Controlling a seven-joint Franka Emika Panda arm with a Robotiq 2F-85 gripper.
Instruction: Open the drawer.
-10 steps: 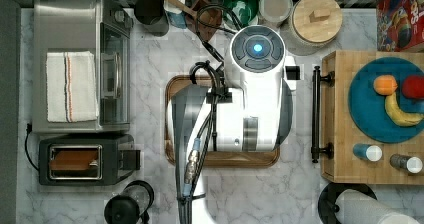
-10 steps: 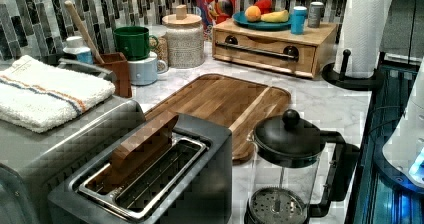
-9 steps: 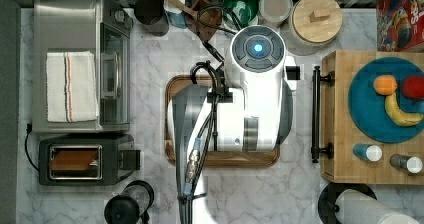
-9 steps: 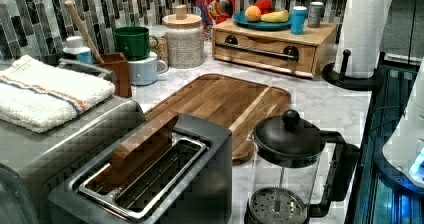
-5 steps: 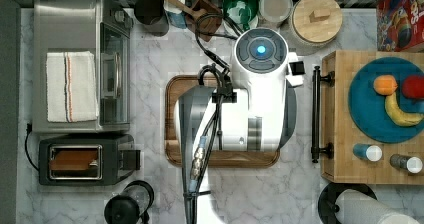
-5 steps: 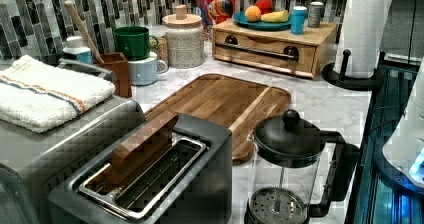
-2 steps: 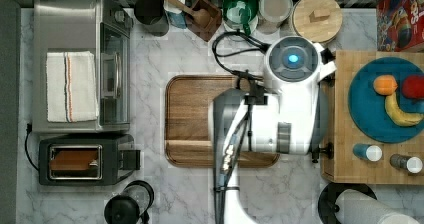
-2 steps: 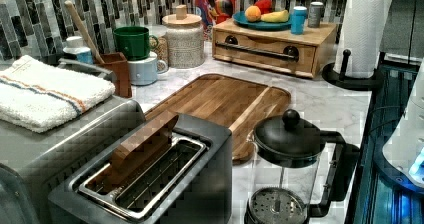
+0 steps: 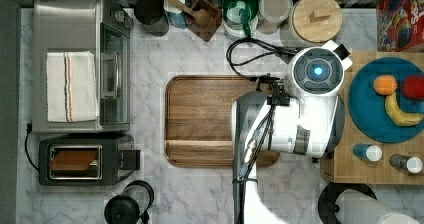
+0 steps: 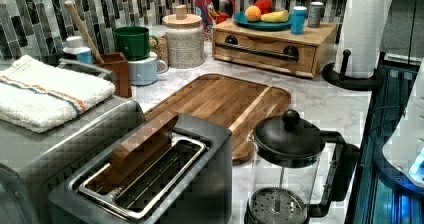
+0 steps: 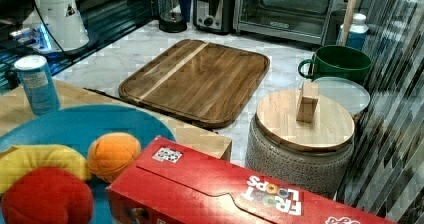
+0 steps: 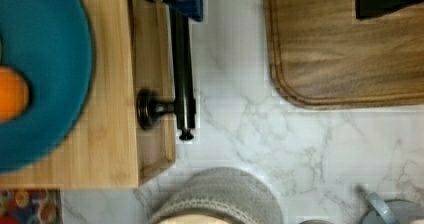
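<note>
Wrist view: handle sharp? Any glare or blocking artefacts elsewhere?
Wrist view: the drawer and its handle look soft, with fuzzy edges. Left view: blue glow at the arm base, blocky patches on the toaster. Top view: evenly lit.

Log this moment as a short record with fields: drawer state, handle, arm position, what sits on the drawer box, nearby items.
drawer: drawer looks closed, front flush with its box
handle: black bar handle across the front
arm: robot arm above the handle side in the top view
gripper: two dark fingers at the top edge of the wrist view; jaws open
on the box: blue plate with fruit, two small containers
nearby: cutting board, paper towel roll
</note>
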